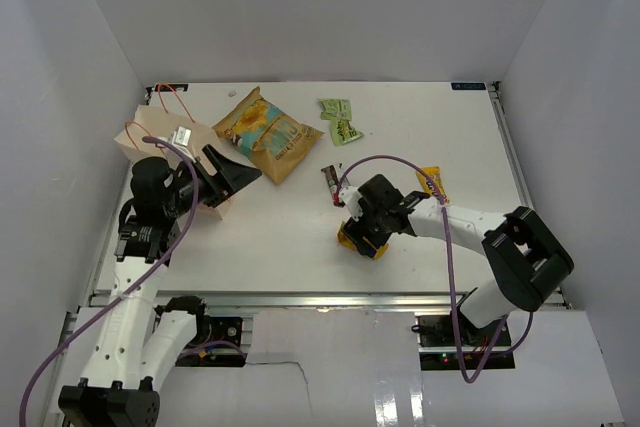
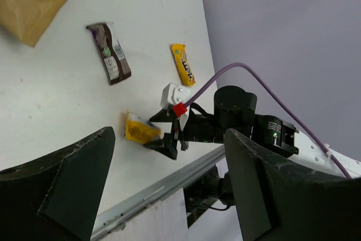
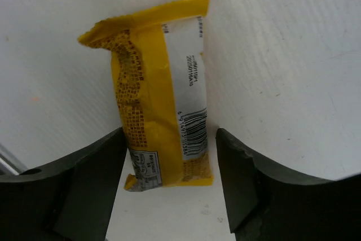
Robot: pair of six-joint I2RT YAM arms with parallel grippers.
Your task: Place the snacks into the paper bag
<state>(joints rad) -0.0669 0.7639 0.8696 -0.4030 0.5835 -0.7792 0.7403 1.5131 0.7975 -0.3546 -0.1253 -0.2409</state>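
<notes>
The cream paper bag (image 1: 140,142) with orange cord handles lies at the table's left, partly behind my left arm. My left gripper (image 1: 232,179) hovers open beside it with nothing between its fingers (image 2: 62,184). My right gripper (image 1: 362,237) is down at the table, open. Its jaws straddle the near end of a yellow bar (image 3: 161,100), with a small gap on each side. The snacks on the table are the yellow-and-teal chip bag (image 1: 268,132), two green sachets (image 1: 335,107) (image 1: 347,131), a brown bar (image 1: 329,182) and a second yellow bar (image 1: 433,182).
White walls enclose the table on three sides. A metal rail (image 1: 330,299) runs along the near edge, close to the right gripper. Purple cables (image 1: 390,160) loop over both arms.
</notes>
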